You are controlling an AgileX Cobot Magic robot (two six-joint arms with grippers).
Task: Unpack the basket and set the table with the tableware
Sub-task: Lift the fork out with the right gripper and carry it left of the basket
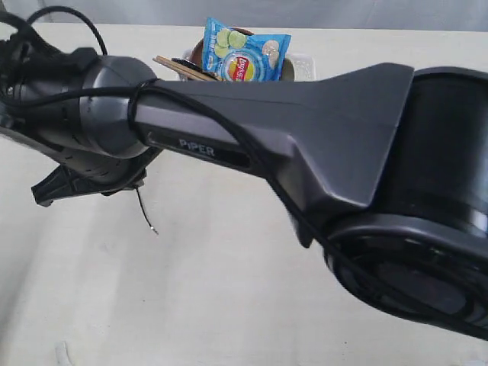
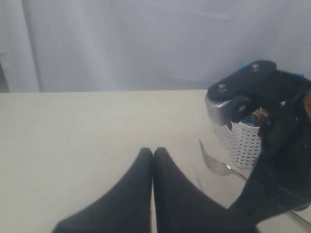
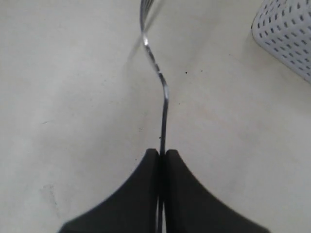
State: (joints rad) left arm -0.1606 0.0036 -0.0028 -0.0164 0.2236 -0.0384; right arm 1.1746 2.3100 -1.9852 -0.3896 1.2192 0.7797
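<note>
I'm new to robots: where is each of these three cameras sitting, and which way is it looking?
Exterior: high up, looking down on the table toward the basket; the right arm fills much of the view.
Right wrist: on that arm, looking down past its right gripper, shut on the fork.
Left wrist: low, facing across the table; its shut left gripper shows.
Shared: both wrist views show fork and basket.

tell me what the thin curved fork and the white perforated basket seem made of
Thin silver fork: likely polished steel; bright mirror glints run along its handle.
White perforated basket: probably moulded plastic; matte, uniform white, with neat rows of holes.
</note>
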